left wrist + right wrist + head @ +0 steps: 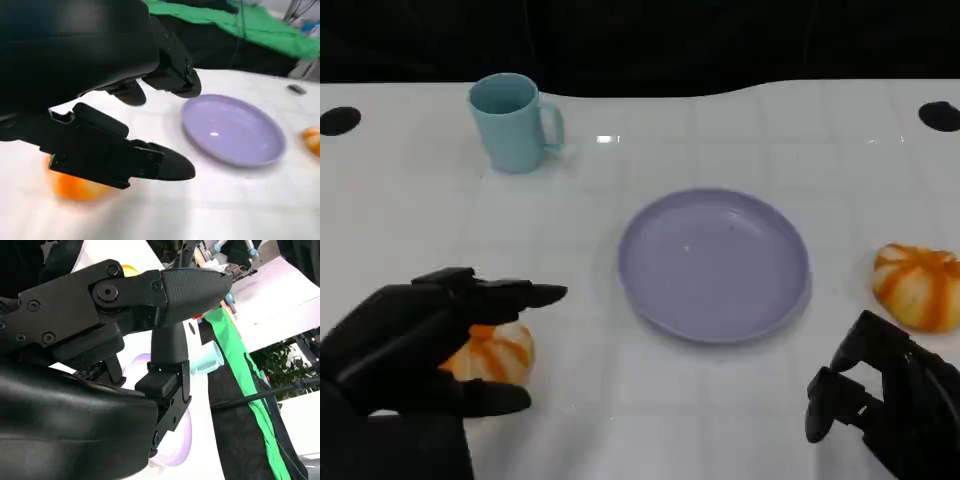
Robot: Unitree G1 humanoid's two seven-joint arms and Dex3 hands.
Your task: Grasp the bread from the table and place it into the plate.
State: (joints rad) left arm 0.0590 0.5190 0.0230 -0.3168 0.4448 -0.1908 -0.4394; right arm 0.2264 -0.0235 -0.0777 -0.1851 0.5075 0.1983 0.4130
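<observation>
Head cam looks down from above onto the white table, whole layout in frame. Left wrist cam sits close behind its hand, low, facing across the table. Right wrist cam is rolled sideways, tight behind its hand. All 3 share the purple plate.

Both hands are matte black: rounded shells, blocky screw-studded segments, smooth tapered fingers.
</observation>
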